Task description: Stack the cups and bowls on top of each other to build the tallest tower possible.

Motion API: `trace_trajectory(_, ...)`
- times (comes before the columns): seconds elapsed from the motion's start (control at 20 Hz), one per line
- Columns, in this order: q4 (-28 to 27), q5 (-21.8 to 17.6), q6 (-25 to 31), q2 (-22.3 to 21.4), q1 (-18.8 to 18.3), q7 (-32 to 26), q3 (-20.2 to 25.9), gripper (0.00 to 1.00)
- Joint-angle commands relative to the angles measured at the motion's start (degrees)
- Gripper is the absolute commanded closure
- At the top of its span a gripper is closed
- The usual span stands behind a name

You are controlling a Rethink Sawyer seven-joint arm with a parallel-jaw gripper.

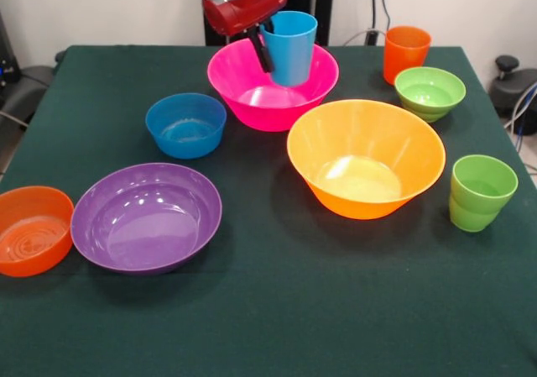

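Sky blue cup [291,47]: upright, axis vertical, held above the large pink bowl [270,87], toward its right side. My gripper [264,48] pinches its left rim from above. Judgement: straight descent seats it; the yellow bowl lies right next to the pink one.
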Motion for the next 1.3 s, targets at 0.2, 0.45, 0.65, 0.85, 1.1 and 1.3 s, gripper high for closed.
trace_trajectory(0.2,-7.1,-2.1,4.01,9.79,0.54,8.22,-1.05,1.0)
trace_trajectory(0.45,-9.78,-2.17,7.35,12.34,-1.65,2.78,0.12,1.0)
trace_trajectory(0.65,-12.66,-4.55,8.2,13.06,-0.84,1.19,-1.15,1.0)
trace_trajectory(0.85,-14.11,-6.17,8.56,13.11,-0.33,0.82,-1.49,1.0)
trace_trajectory(1.1,-14.46,-7.6,8.26,11.8,0.74,2.48,-2.11,1.0)
trace_trajectory(1.3,-14.88,-9.68,6.86,11.93,1.98,4.35,-3.5,1.0)
